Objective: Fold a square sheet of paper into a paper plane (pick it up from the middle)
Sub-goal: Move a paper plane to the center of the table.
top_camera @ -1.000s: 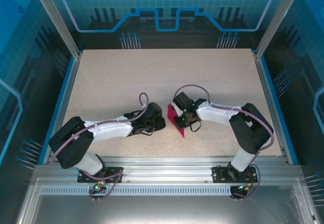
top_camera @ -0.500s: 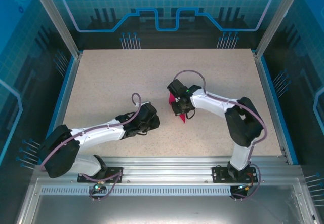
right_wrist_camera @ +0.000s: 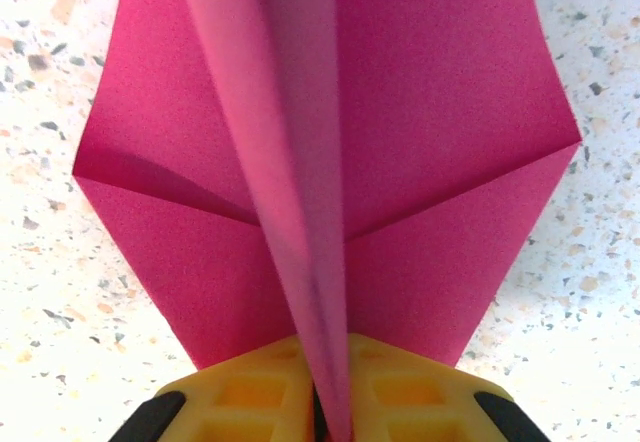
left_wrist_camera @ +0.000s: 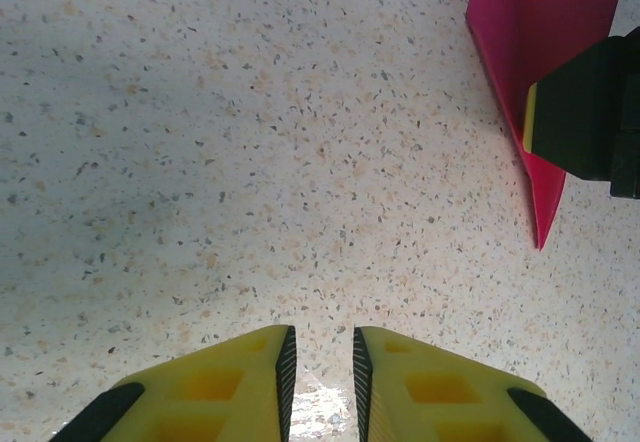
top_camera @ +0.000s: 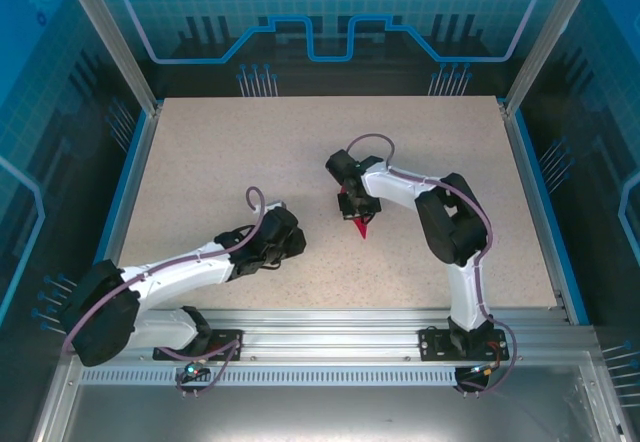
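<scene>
While your right gripper point(right_wrist_camera: 330, 357) is clamped tight on the centre ridge of the pink paper point(right_wrist_camera: 430, 112), the folded sheet sits low over the worktop point(top_camera: 200, 162). Two creased flaps spread either side of that ridge, sharp tip toward you. Whether it touches the surface, you can't tell. Left of the paper and well apart from it, your left gripper point(left_wrist_camera: 320, 352) hovers, yellow fingers point(left_wrist_camera: 240, 382) a narrow slit apart, holding nothing.
</scene>
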`<state>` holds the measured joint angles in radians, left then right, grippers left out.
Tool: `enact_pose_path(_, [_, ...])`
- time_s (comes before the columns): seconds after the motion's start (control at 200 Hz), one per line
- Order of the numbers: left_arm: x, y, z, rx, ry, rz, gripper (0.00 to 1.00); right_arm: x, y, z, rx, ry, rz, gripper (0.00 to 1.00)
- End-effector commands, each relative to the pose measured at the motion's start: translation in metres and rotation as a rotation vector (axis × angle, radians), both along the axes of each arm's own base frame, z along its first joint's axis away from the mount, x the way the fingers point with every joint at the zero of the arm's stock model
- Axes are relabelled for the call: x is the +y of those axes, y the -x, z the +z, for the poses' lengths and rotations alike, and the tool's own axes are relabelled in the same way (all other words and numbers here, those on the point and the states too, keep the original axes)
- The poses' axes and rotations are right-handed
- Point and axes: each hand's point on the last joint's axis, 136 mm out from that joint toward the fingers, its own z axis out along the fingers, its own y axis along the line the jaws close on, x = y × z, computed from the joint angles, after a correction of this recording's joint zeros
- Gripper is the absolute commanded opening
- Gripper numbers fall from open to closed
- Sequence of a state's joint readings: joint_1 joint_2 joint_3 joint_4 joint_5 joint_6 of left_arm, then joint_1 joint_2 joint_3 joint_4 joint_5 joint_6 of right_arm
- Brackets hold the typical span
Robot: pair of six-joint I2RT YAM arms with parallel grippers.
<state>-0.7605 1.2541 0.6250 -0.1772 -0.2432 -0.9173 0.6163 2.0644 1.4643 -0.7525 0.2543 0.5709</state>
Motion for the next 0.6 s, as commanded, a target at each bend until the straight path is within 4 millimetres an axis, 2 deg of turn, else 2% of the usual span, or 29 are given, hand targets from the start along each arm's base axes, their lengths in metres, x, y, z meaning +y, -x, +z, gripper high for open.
enact_pose_path(0.0, [0.009, 0.001, -0.002, -0.002, -0.014, 0.022, 0.26, -0.004, 0.005, -0.009, 0.04, 0.023, -0.032, 0.13])
enact_pose_path(0.095, [0.008, 0.001, -0.002, -0.001, -0.009, 0.022, 0.26, -0.008, 0.002, 0.0, 0.019, 0.032, -0.032, 0.11])
enact_pose_path(0.205, [0.008, 0.0, -0.001, -0.001, -0.011, 0.02, 0.26, -0.01, -0.005, 0.02, -0.019, 0.022, -0.032, 0.1])
enact_pose_path(0.345, [0.017, 0.0, 0.004, -0.021, -0.027, 0.055, 0.27, 0.005, -0.013, 0.044, -0.057, -0.06, 0.006, 0.1])
enact_pose_path(0.41, [0.022, -0.001, 0.007, -0.033, -0.026, 0.068, 0.29, 0.004, -0.019, 0.044, -0.061, -0.049, -0.012, 0.1])
enact_pose_path(0.595, [0.028, 0.002, 0.011, -0.037, -0.028, 0.076, 0.29, 0.001, -0.028, 0.024, -0.02, -0.037, -0.075, 0.11])
